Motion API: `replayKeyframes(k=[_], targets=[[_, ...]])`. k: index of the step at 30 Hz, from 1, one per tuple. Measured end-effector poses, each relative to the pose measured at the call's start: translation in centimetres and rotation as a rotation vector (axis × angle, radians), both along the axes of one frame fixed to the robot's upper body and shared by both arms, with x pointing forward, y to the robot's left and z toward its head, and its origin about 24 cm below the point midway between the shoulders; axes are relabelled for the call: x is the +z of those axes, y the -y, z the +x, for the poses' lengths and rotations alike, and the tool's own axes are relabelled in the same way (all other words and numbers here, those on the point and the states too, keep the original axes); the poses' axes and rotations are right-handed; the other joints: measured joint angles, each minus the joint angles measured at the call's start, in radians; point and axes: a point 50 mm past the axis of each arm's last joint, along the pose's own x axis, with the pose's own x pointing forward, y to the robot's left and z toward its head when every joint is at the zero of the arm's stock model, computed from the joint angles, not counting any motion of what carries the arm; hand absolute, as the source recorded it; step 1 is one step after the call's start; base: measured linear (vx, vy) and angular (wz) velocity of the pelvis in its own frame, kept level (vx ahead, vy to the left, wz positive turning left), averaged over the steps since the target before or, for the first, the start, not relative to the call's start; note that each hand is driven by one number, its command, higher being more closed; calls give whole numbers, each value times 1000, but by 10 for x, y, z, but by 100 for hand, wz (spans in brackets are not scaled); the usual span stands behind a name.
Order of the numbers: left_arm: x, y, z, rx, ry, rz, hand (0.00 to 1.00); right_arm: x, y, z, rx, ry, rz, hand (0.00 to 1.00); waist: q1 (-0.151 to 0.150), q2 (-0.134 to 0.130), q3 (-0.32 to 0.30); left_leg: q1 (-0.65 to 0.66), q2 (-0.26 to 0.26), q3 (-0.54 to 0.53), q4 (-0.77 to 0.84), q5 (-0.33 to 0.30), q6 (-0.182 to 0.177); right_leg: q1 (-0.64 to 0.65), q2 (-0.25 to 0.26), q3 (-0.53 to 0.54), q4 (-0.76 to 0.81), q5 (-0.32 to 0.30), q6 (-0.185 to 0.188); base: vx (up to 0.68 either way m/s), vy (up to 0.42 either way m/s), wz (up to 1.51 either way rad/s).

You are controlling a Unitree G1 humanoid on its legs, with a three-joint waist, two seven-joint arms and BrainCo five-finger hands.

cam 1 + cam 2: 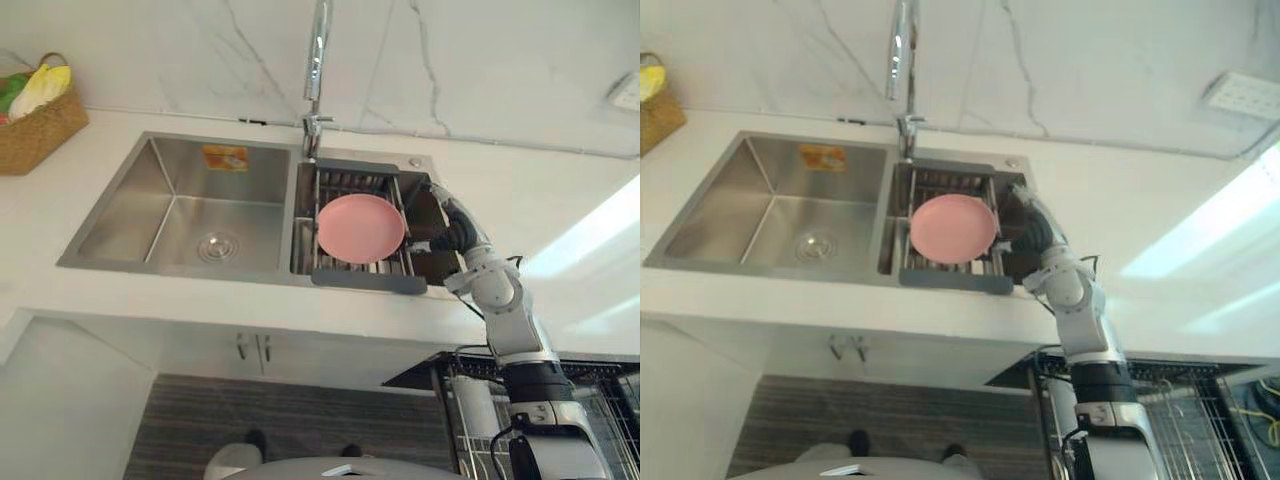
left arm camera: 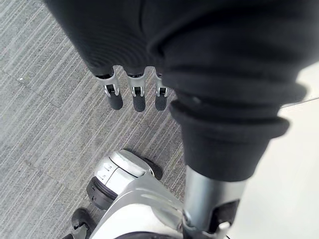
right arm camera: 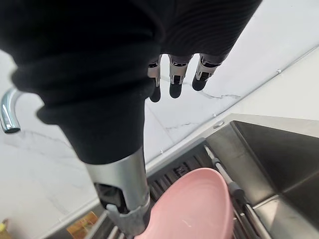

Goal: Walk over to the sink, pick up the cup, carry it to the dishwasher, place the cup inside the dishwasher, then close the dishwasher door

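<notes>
Right robot hand (image 3: 149, 55) hangs over the right end of the sink (image 1: 180, 190), and we see its fingers (image 3: 175, 84) nearly straight and its thumb spread apart, with nothing in its grasp. Just to its left a pink plate (image 1: 360, 228) rests on a drain rack (image 1: 368, 282), and the faucet (image 1: 317, 60) rises beyond that plate. White counter (image 1: 520, 190) runs around the sink on every side of this hand. Below its arm, nearer to us, the dishwasher (image 1: 600, 420) stands open with its wire rack showing. We cannot tell where the cup lies. Our left robot hand (image 2: 199, 59) hangs above the striped floor (image 2: 40, 124), fingers relaxed and holding nothing.
</notes>
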Motion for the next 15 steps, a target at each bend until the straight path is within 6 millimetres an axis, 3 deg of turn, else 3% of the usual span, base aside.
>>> replayKeyframes(k=[9,15], targets=[[1,0,6,-53,16,-25,0,-15,-5,18,69,-113,-315,0,17,0,0,-16,-16,-50,-23,36,13,2,-8,-48,-2,5,5,-33,5,16],[1,1,4,-75,0,-41,0,-17,1,27,42,-148,-383,0,29,0,1,-16,-20,-63,-18,45,13,5,-9,-52,-2,7,4,11,-1,8]])
